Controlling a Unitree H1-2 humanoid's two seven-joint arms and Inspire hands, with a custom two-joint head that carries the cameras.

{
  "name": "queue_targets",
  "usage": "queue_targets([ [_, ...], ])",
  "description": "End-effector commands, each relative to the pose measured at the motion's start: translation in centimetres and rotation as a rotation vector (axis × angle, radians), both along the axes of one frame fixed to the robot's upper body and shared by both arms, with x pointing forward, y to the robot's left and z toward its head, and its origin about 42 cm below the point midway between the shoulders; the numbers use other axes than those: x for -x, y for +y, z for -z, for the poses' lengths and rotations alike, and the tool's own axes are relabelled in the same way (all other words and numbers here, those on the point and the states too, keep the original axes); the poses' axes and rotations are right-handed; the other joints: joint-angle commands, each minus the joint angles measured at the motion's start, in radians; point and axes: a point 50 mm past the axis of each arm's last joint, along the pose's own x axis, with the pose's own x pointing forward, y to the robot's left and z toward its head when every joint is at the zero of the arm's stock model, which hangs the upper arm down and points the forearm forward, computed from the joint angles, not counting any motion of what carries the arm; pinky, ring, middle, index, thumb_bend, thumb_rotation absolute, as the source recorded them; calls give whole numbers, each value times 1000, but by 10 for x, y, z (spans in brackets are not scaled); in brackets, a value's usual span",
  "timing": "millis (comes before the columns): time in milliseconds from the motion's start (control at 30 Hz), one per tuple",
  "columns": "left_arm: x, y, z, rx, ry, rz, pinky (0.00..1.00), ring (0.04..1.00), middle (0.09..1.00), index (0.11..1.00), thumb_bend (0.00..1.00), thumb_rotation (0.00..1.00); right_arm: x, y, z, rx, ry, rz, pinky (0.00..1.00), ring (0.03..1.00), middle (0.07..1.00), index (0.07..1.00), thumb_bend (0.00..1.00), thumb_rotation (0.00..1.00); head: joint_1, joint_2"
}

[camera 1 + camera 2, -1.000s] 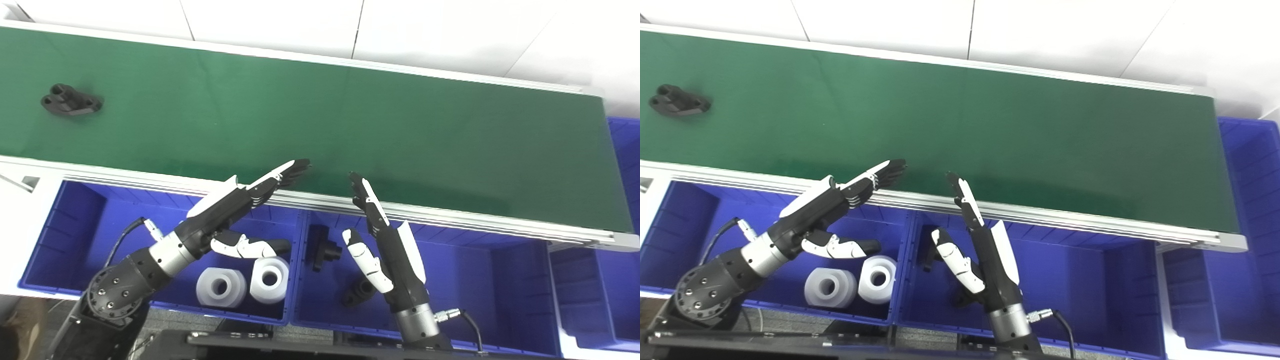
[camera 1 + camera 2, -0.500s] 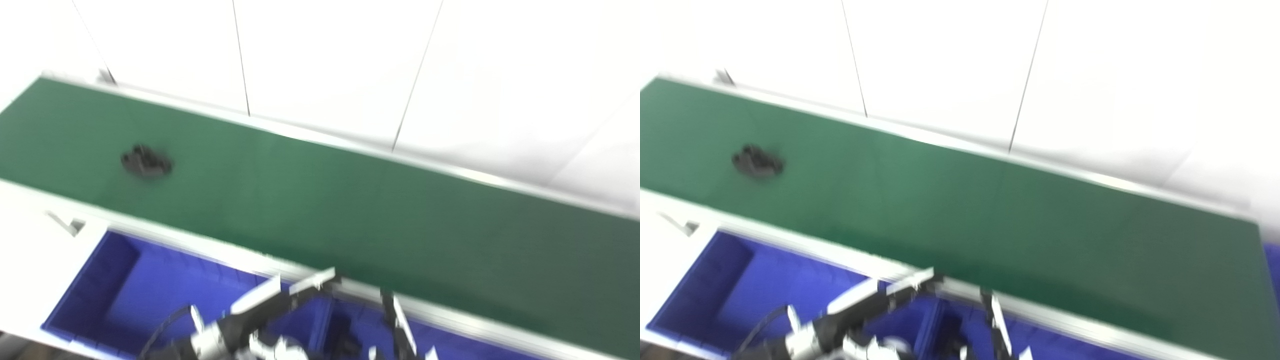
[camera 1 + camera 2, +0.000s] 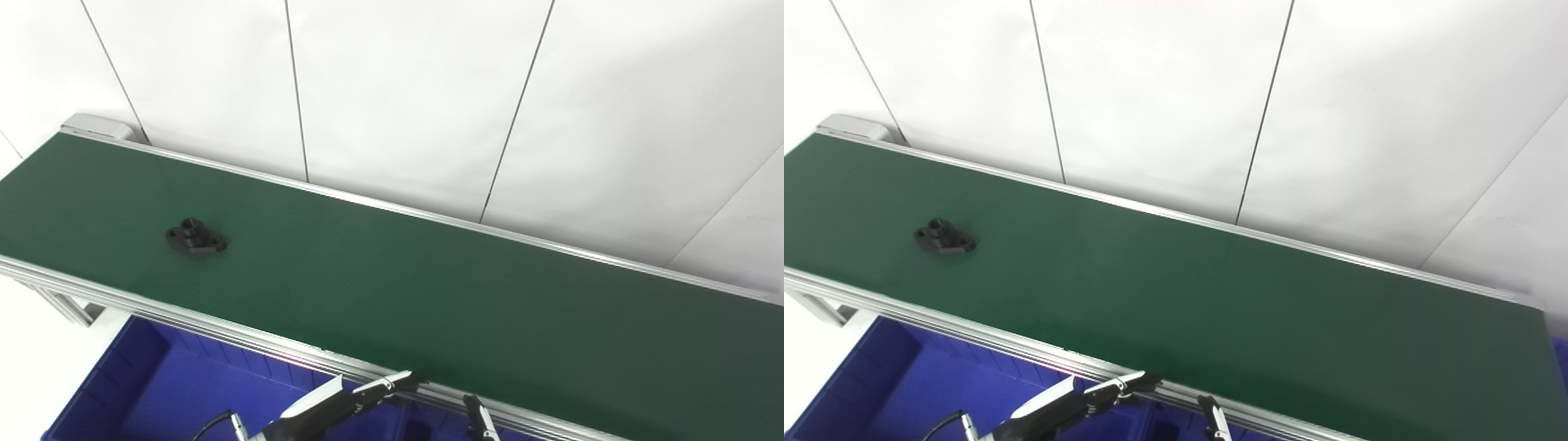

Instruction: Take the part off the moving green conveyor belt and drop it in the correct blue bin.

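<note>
A black flanged part [image 3: 196, 237] lies flat on the green conveyor belt [image 3: 429, 294], toward its left end. My left hand [image 3: 346, 404] shows at the bottom edge with straight fingers reaching to the belt's near rail, holding nothing, far right of the part. Of my right hand [image 3: 478, 419] only a raised fingertip shows at the bottom edge, just short of the rail. A blue bin [image 3: 128, 392] sits below the belt at the lower left; most of its inside is out of view.
An aluminium rail [image 3: 202, 321] runs along the belt's near side and another along the far side. White wall panels [image 3: 404, 98] stand behind the belt. The belt's left end roller housing [image 3: 92, 125] shows at the upper left.
The camera has tilted up, so the bins and both hands have slid to the bottom edge. The black part has ridden rightward along the belt. Both hands keep their pose at the rail.
</note>
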Motion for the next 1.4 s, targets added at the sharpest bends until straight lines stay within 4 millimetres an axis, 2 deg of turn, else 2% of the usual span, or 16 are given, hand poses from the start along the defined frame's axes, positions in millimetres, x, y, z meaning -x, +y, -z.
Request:
queue_targets([
  [0,-5,-2,-9,19,-68,10,874,949,986,948,469,209,-1,0,-12,-45,-74,11,923,974,987,960,218,690,1,7],
  [100,-5,-2,-9,24,-65,8,877,952,988,948,472,209,-5,-4,-16,-4,-114,44,871,938,956,929,231,685,0,15],
  [133,-5,-2,-9,24,-66,8,881,955,989,949,475,208,-7,-5,-18,5,-126,53,828,909,932,907,241,654,0,15],
  [200,-8,-1,-8,19,-69,8,884,956,989,950,479,212,-20,-11,-28,30,-170,83,775,871,898,875,265,633,-6,21],
  [300,-11,-2,-8,14,-73,9,886,955,990,954,487,215,-44,-22,-45,70,-241,124,649,757,797,776,340,645,-6,21],
  [400,-14,-3,-7,18,-72,5,884,952,987,951,492,206,-68,-30,-64,86,-326,161,625,716,746,728,332,623,-3,18],
  [467,-15,-4,-7,18,-74,5,886,951,986,950,492,196,-86,-33,-82,120,-399,174,605,678,702,690,317,525,-9,19],
  [500,-16,-4,-7,18,-76,6,890,953,985,950,491,190,-94,-34,-92,140,-433,176,575,650,678,672,320,440,-14,16],
  [600,-18,-5,-6,21,-75,9,889,952,984,948,491,189,-120,-32,-124,184,-504,174,547,633,662,664,431,307,-23,19],
  [667,-20,-6,-7,18,-79,14,888,954,986,950,487,194,-135,-28,-144,218,-535,168,559,645,668,666,535,235,-12,24],
  [833,-21,-6,-9,14,-90,19,886,956,989,954,477,212,-166,-16,-187,348,-578,139,616,677,688,681,718,154,-38,29],
  [1000,-21,-6,-8,20,-84,16,890,958,991,956,478,222,-189,-3,-216,404,-612,123,588,654,682,680,782,124,-37,34],
  [1167,-21,-8,-7,19,-83,11,893,956,985,951,479,207,-211,12,-242,410,-652,109,564,637,675,669,795,120,-41,38],
  [1367,-19,-9,-6,27,-78,13,895,958,985,951,471,208,-237,42,-259,464,-699,62,585,633,665,652,821,101,-43,42],
])
